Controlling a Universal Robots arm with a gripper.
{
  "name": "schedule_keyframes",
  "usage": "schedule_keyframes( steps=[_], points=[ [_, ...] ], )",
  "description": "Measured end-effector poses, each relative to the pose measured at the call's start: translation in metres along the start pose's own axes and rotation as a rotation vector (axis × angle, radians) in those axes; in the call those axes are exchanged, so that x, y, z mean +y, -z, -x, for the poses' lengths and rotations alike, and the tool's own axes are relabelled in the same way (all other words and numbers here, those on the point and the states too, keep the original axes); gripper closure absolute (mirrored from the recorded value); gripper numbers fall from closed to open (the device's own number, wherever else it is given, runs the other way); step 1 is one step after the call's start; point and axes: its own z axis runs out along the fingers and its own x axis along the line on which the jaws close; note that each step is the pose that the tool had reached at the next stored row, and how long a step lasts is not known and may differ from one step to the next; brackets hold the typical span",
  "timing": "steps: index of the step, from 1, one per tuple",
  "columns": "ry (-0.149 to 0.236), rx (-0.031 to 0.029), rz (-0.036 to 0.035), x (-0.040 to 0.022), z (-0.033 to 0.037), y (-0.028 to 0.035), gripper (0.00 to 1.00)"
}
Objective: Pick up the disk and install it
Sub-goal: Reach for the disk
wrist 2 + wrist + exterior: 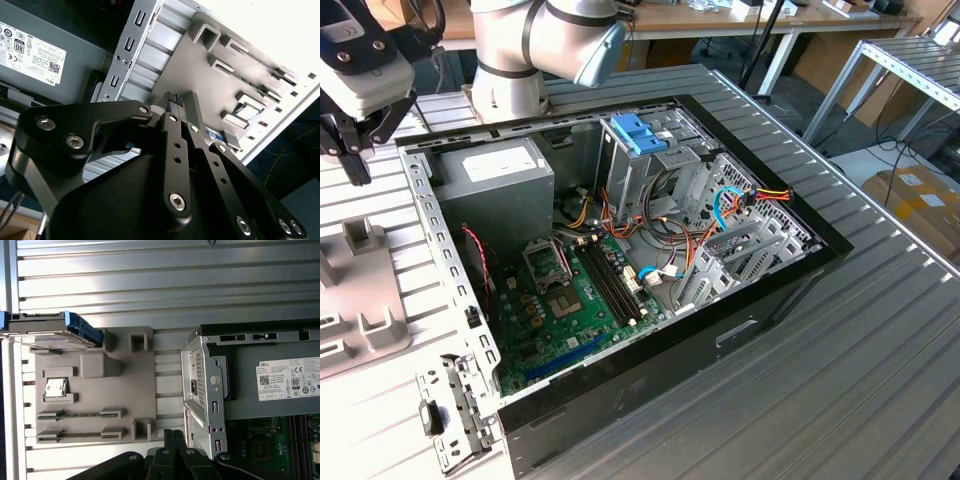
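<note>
Black fingers of the gripper [176, 98] are pressed together with nothing between them, meeting tip to tip in both wrist views. It hangs above one edge of a grey tray [125, 390], just beside the corner of the open case [200, 390], so the wrist cameras take in both at once. The tray is a moulded holder. Its raised blocks and slots keep each part in a fixed pose, probably so the arm can find it without searching. The disk [45, 327] appears to stand on edge in a slot at the tray's opposite end, well apart from the gripper, with its blue frame showing (its flat faces left free for a pinch, I judge). A small silver chip [55, 387] sits in another pocket between blocks. Inside the case, the power supply [280, 385] lies against the wall nearest the tray. Case and tray both rest on a slatted metal table [150, 280]. The disk is not yet picked up.
</note>
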Motion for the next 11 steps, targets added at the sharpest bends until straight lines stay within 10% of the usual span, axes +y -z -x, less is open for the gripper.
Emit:
schedule_keyframes(
  steps=[11],
  points=[
    [0.0,0.0,0.0,-0.0007,-0.0086,-0.0001,0.89]
  ],
)
